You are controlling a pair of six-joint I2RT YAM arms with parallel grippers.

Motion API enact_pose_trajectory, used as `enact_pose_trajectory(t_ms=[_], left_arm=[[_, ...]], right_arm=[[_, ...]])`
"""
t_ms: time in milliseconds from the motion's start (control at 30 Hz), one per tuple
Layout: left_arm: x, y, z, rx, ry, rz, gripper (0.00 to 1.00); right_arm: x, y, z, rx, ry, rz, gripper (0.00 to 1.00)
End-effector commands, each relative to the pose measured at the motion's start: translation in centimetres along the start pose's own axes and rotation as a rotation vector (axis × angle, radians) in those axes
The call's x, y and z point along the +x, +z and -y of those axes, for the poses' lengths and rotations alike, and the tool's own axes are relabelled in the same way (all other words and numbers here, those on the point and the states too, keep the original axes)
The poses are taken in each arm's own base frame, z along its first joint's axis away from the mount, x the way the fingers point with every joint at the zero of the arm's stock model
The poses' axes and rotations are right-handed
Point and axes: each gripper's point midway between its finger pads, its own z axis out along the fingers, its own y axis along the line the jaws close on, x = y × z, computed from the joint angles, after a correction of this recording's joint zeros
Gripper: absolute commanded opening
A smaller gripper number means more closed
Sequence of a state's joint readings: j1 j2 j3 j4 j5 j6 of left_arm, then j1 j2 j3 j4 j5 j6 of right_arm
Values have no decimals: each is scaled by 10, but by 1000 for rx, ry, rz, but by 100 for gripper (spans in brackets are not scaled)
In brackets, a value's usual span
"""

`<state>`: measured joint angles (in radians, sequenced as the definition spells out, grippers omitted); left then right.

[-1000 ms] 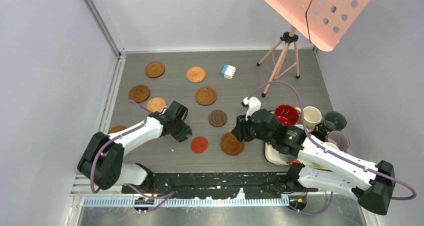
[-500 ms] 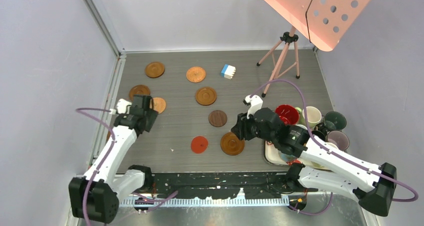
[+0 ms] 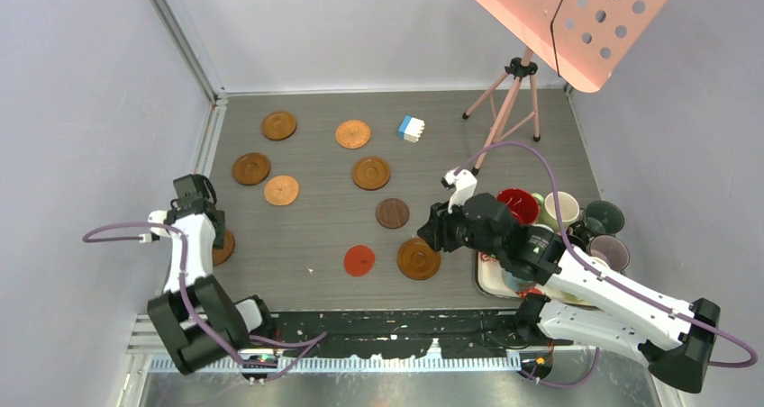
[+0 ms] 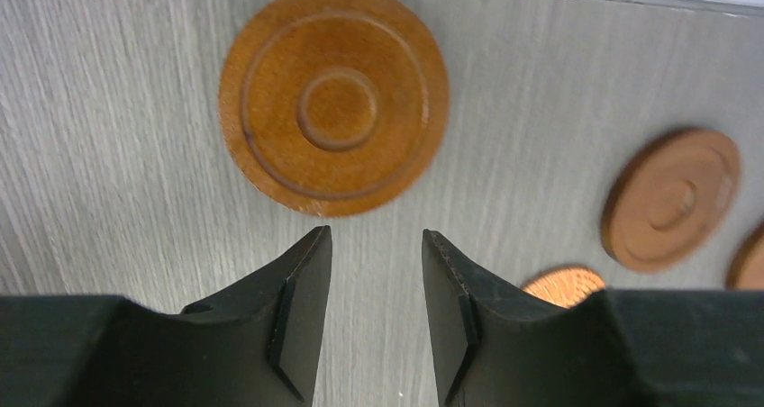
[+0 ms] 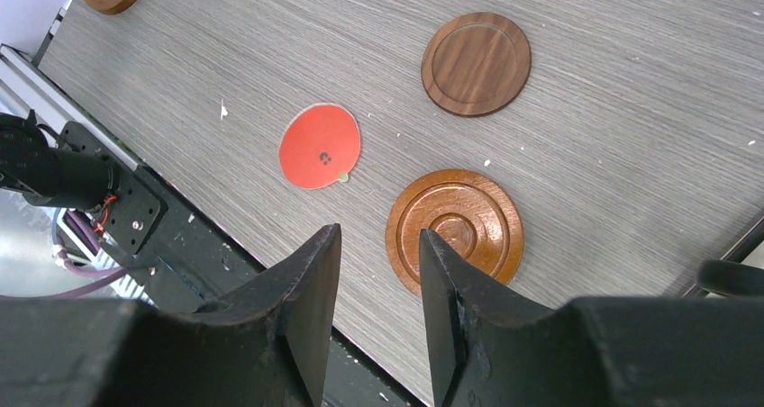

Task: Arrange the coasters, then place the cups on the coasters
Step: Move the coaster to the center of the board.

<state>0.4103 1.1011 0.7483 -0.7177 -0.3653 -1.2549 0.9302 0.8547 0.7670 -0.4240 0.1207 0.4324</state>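
From above, the coasters (image 3: pixel 371 173) lay scattered over the surface (image 3: pixel 315 231) from 10 o'clock round to 6 o'clock. The cups (image 3: pixel 561 209) stood bunched at 3 o'clock, none of them on a coaster. By that, the arranging step was the one in hand. The left gripper (image 3: pixel 191 191) hung at the 9 o'clock edge. The right gripper (image 3: pixel 429 234) hung near 6 o'clock, just beside the ringed brown coaster (image 3: pixel 419 258), with the red coaster (image 3: pixel 359 260) at its 9 o'clock.

In the left wrist view the jaws stood spread and empty. A rimmed brown coaster (image 4: pixel 334 123) lay flat just beyond their tips at 12 o'clock. The next move probably called for lowering and straddling that disc's rim.

In the right wrist view the jaws were likewise parted, holding nothing. The ringed brown coaster sat under the tips, with the dark coaster (image 5: pixel 476 63) farther off at 12 o'clock. A thin disc lying flat would want a low, square pinch.
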Motion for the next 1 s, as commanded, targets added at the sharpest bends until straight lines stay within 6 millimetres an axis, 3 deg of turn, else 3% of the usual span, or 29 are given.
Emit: enact_pose_trajectory(t_ms=[0,433,600,967], left_arm=[[-15,19,6,-59,-30,-10,43],[-9,64,7,-172,-7,-124,41],[4,74,9,-178,10,-189,39],[26,66,20,-129,20,-302,36]], right_arm=[[-32,-15,-12,-37,-22,84,44],[-34,-23,-7,-10,-34,83,44],[-36,-24,-6,1,-38,84,45],[-40,-22,-3,33,-57,72,44]])
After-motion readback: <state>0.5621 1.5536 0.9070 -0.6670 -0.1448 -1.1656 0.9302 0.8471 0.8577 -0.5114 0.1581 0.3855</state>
